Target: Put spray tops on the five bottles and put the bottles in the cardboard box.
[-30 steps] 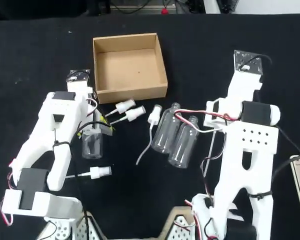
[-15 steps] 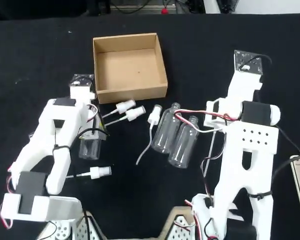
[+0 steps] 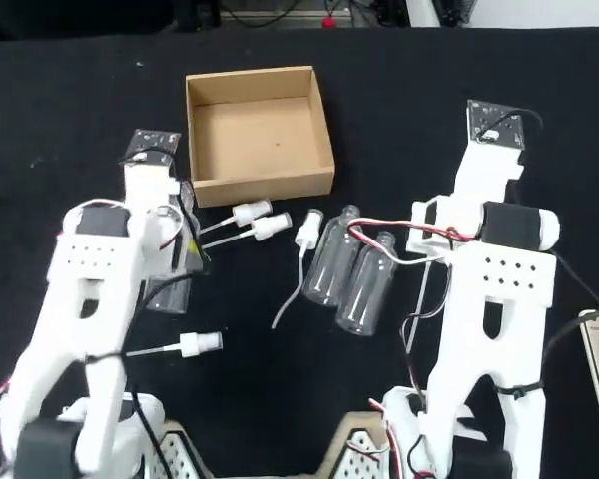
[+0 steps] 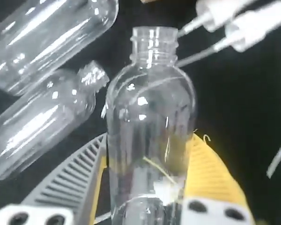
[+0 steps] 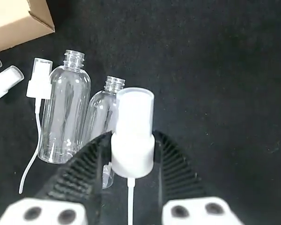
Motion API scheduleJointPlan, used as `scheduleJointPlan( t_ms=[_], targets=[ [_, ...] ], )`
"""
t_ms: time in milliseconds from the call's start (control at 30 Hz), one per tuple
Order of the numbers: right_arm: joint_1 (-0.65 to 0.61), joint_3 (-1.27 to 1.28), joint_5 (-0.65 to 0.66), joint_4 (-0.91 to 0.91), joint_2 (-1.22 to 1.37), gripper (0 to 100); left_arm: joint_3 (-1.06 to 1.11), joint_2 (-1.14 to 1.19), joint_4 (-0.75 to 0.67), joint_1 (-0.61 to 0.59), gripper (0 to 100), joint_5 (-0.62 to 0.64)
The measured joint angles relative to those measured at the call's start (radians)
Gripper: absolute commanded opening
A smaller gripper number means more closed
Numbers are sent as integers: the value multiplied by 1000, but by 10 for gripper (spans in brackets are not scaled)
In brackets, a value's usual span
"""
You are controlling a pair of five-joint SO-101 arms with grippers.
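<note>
Left wrist view shows our left gripper (image 4: 149, 143) clamped on a clear bottle (image 4: 150, 103); our right gripper (image 5: 133, 138) pinches a white spray top (image 5: 135, 115).

The cardboard box (image 3: 260, 130), upper left, is plain tan on a black table (image 3: 539, 60). The bottles (image 3: 331, 261) are clear, spray tops (image 3: 252, 212) white. The left gripper (image 4: 150, 140) has ribbed fingers (image 4: 208, 168), one yellow, one grey.

Clear bottles: five are counted, bottle A (image 3: 329, 264), bottle B (image 3: 366, 291), bottle C (image 4: 150, 140), bottle D, bottle E. White spray tops: five are counted, top A (image 3: 248, 212), top B (image 3: 267, 227), top C (image 3: 307, 230), top D (image 3: 200, 344), top E (image 5: 132, 140). Cardboard box (image 3: 265, 185): one is counted.
</note>
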Motion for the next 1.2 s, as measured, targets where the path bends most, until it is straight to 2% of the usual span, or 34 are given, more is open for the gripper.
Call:
scheduleJointPlan(
  t_ms=[100,233,400,533,733,967,1200],
  targets=[
    [0,-49,2,20,0,47,0,-91,48,0,209,-40],
    [-15,-170,-40,55,0,47,18,-199,14,0,209,-75],
    [-118,-339,-143,58,0,47,150,-311,-199,52,209,-80],
    [-178,-497,-229,58,0,47,296,-400,-364,104,209,-2],
    [-245,-614,-330,-29,-2,47,488,-594,-511,140,209,83],
    [-364,-615,-382,-183,0,47,652,-841,-529,235,209,98],
    [-434,-615,-388,-229,0,46,789,-1079,-529,252,210,98]
  ],
)
